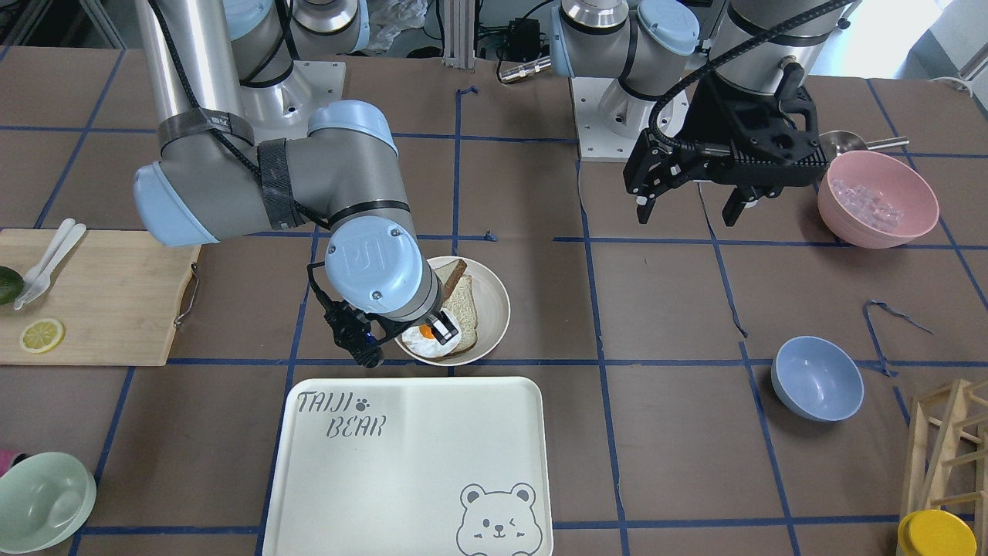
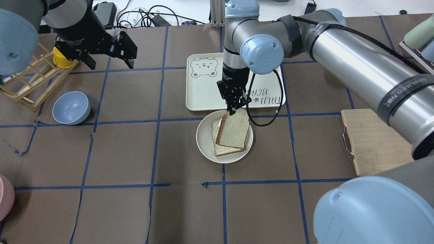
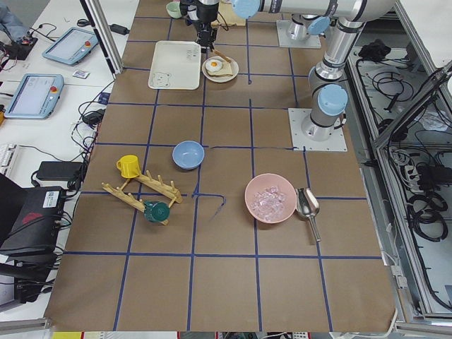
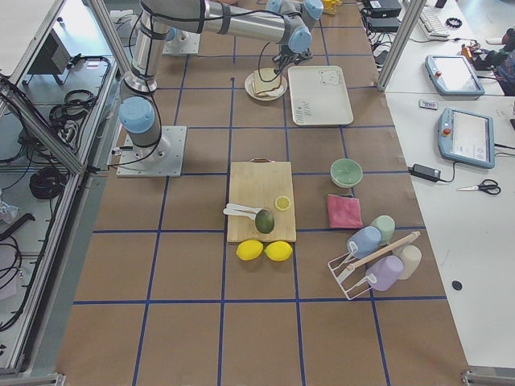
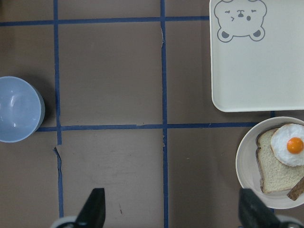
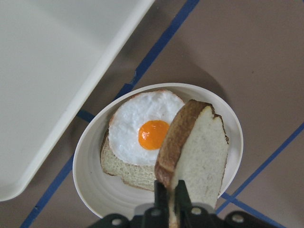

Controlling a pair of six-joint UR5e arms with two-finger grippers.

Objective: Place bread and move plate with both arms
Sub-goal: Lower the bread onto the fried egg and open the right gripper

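Note:
The bread [image 2: 234, 130] is pinched by its crust edge in my right gripper [image 2: 234, 110], which is shut on it. The slice hangs tilted over the plate [image 2: 205, 139]. In the right wrist view the bread [image 6: 199, 156] leans above a fried egg [image 6: 147, 128] that lies on a second, squarer slice [image 2: 223, 149] in the plate [image 6: 90, 166]. In the front view my right gripper [image 1: 442, 328] is over the plate [image 1: 494, 309]. My left gripper [image 1: 687, 210] is open and empty, high above the bare table, well apart from the plate [image 5: 244, 161].
The bear-print tray [image 2: 203, 91] lies just beyond the plate. A blue bowl [image 2: 71, 107] and a wooden rack [image 2: 27, 84] are on my left side. A pink bowl [image 1: 878, 197] is near the left arm. A cutting board [image 2: 373, 142] lies on my right.

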